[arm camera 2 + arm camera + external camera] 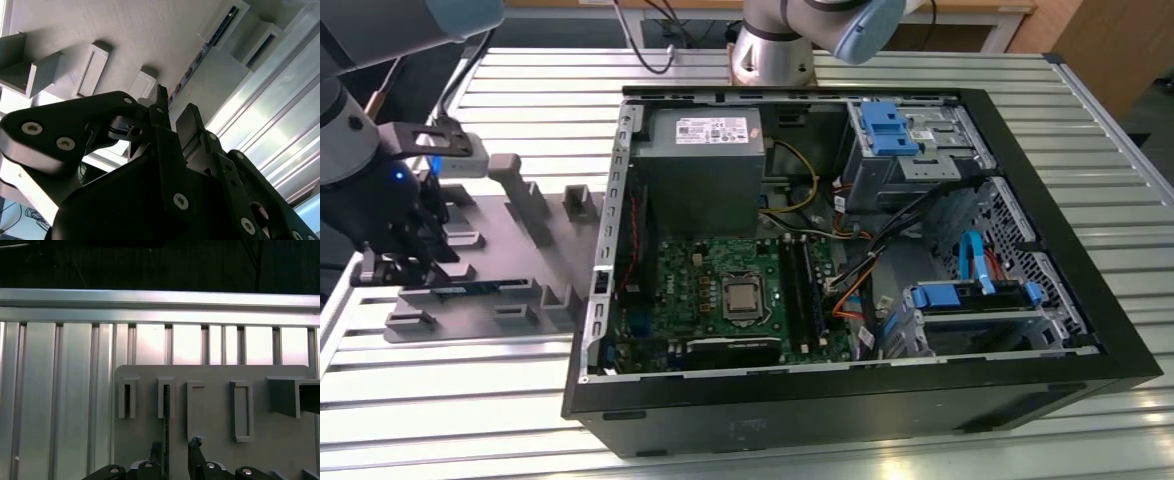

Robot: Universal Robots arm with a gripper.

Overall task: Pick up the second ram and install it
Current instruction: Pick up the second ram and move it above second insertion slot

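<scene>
The second ram (166, 420) stands on edge in a slot of the grey holder plate (215, 415), showing as a thin dark strip. In the second wrist view the ram (200, 56) runs along the plate toward my fingertips. My gripper (175, 446) is open and low over the plate, one finger on each side of the stick's near end, the stick closer to one finger (156, 450). In the exterior view my gripper (403, 268) hangs over the holder (520, 262) at that view's left, with a sliver of the ram (467, 289) beside it. The motherboard's memory slots (795, 285) lie inside the open case.
The open black computer case (854, 400) lies on the slatted aluminium table (480, 380), at the exterior view's right of the holder. Inside are a power supply (700, 150), blue drive latches (887, 125) and cables (894, 225). Upright grey posts (520, 195) rise from the holder near my gripper.
</scene>
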